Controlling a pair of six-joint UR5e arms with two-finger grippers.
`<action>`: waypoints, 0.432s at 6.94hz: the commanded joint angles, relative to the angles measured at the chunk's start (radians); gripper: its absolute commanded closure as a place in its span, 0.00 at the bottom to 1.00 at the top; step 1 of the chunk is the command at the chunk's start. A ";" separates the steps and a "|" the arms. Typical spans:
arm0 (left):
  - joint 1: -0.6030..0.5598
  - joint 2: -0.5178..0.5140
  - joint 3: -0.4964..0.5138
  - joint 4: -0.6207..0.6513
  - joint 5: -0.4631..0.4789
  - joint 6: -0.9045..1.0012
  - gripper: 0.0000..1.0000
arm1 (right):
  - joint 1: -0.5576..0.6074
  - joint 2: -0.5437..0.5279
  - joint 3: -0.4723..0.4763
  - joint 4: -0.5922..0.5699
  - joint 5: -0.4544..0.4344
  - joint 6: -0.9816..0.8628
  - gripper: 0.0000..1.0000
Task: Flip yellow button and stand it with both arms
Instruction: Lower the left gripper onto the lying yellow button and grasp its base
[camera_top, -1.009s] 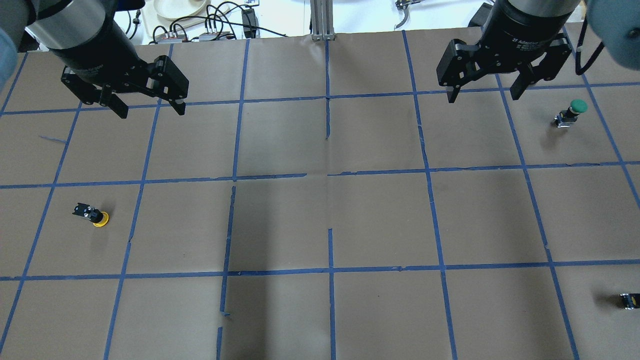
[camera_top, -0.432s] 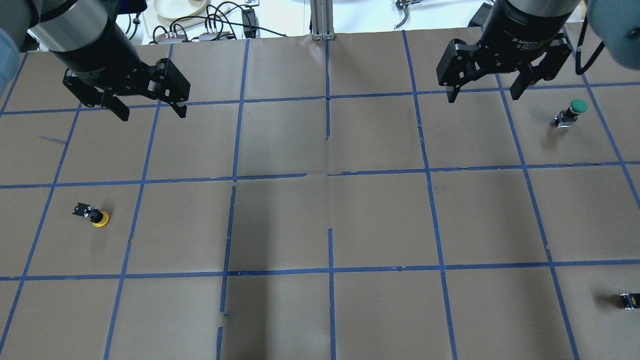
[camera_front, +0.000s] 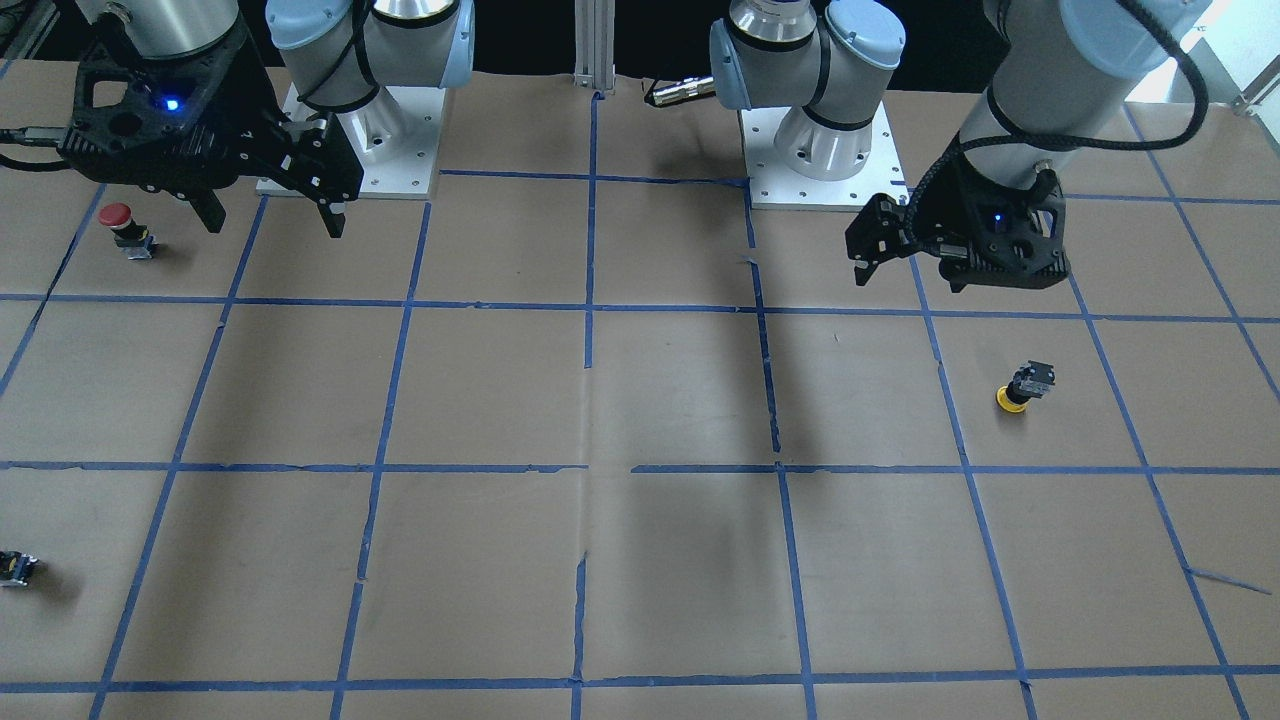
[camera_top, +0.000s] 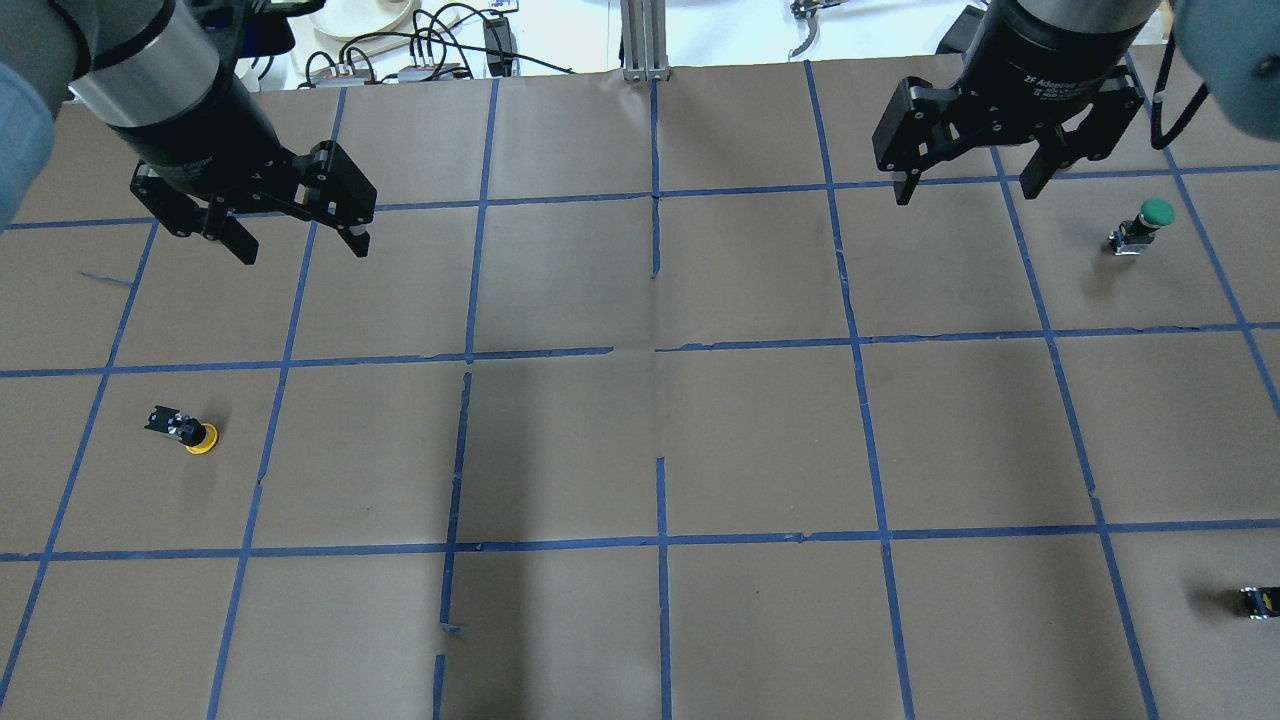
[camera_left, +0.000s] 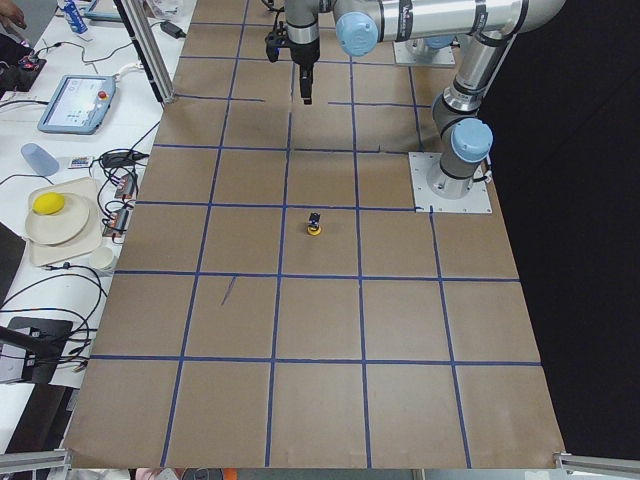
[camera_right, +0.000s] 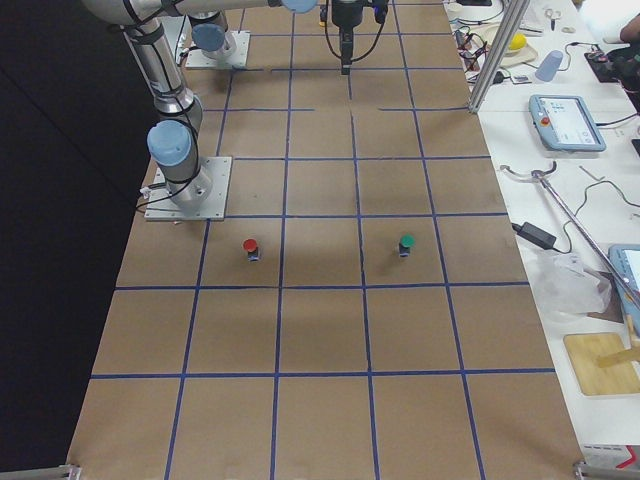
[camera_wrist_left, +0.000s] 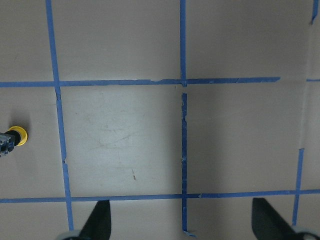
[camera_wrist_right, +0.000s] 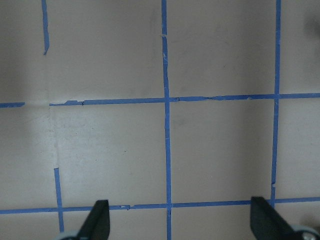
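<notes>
At left wrist view's edge, yellow button (camera_wrist_left: 15, 137), body cropped, seems cap-down.

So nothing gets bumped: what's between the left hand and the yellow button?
Overhead view: only brown paper and blue tape lines separate the left hand from the yellow button.

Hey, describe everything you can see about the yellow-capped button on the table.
The small push-button with a round yellow cap and black boxy body looks plastic, with a silvery bit on the body. It rests tipped over, cap against the brown paper table cover, inside one blue-taped square on the robot's left side. Nothing else touches it.
</notes>
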 joint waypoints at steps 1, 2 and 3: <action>0.143 -0.003 -0.092 0.117 0.059 0.225 0.00 | 0.000 0.000 0.000 0.000 0.003 0.001 0.01; 0.223 -0.005 -0.124 0.155 0.059 0.336 0.00 | 0.001 -0.001 0.000 -0.002 0.003 0.001 0.01; 0.309 -0.015 -0.164 0.219 0.058 0.440 0.00 | 0.000 0.000 0.000 0.000 0.001 0.001 0.01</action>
